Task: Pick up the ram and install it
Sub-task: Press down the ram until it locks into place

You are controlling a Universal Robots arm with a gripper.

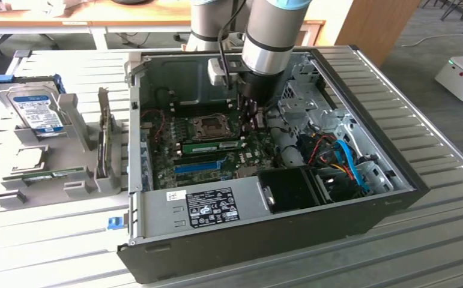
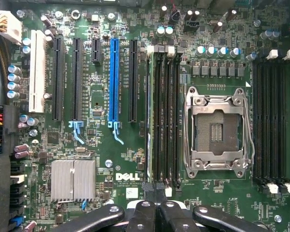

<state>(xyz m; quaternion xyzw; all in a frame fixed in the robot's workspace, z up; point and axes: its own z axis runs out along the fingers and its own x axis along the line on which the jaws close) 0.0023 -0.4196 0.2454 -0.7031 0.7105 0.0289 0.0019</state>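
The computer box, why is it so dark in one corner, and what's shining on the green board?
Exterior view: the computer case has walls that shade the corner around the black fan housing, while the slatted table catches bright light. Wrist view: the motherboard is evenly lit; the silver heatsink and the metal socket frame glint.

arm (image 1: 269,36): thick silver-grey tube, pale blue band at its top, black wrist section below | cable (image 1: 224,42): thin, black, running down its side | gripper (image 2: 154,212): black linkage bars, round silver pivot screws
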